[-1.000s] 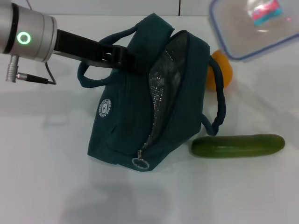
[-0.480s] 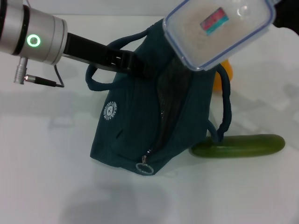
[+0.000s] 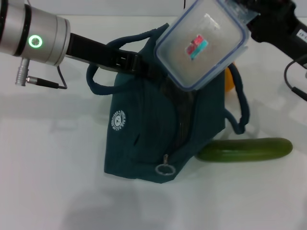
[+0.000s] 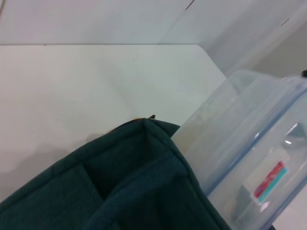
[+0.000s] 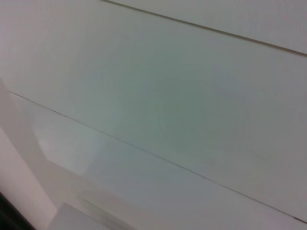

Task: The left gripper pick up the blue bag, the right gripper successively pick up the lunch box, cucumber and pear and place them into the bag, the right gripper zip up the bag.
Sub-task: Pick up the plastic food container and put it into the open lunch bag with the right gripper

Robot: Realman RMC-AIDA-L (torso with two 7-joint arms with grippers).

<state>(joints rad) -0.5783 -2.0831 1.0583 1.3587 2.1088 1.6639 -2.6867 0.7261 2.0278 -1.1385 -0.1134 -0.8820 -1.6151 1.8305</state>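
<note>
round white logo on blue bag (image 3: 119, 120), wording perhaps unreadable

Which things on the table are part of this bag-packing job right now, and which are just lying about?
Part of the job:
- blue bag, held up by the left gripper
- lunch box, carried above the bag opening by the right gripper
- cucumber, lying beside the bag
- orange-coloured fruit behind the bag, probably the pear

Lying about:
- nothing else visible on the white table
</note>
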